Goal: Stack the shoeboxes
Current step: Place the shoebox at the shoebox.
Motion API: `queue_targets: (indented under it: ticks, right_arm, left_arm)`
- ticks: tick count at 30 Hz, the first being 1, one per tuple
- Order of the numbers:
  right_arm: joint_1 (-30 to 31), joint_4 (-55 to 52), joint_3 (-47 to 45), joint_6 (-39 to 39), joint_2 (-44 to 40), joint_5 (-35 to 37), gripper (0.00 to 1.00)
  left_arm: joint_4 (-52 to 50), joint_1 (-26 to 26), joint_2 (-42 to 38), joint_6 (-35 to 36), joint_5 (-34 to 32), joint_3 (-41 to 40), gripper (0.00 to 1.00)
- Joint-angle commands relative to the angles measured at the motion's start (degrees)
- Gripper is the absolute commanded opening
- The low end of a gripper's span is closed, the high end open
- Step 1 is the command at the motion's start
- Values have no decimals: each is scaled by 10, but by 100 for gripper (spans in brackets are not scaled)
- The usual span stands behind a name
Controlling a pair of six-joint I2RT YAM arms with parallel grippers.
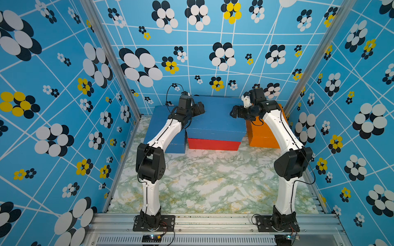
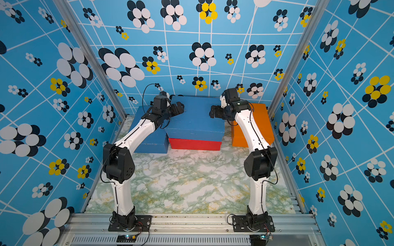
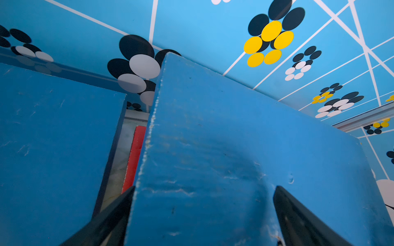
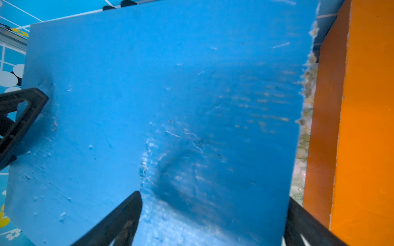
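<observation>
Jaws of left gripper and right gripper are standing wide, gripping nothing, over opposite ends of the upper blue shoebox. It is lying on the red shoebox. The second blue shoebox and the orange shoebox are flanking them on the marble table.

No readable text, label, brand mark or number anywhere in view.

- Upper blue shoebox, red shoebox, orange shoebox, side blue shoebox: plain painted faces with scuffs only. The wrist views show the same up close.
- Wall panels: flower shapes and white lines, no lettering.
- Small circuit board at the front rail: possibly some printing, too small to make out.
</observation>
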Motion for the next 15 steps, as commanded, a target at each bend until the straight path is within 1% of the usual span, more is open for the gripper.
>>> queue_targets:
  ticks: [1,10,15]
  right_arm:
    - [27,60,26,2,20,-120,99]
    - [20,61,53,8,41,-131,99]
    - [18,71,27,10,32,-142,99]
  left_arm:
    - [38,-33,-11,-7,98,-7,99]
    - [35,-26,-17,-6,99,-12,99]
    - [33,-23,-25,-1,96,-23,100]
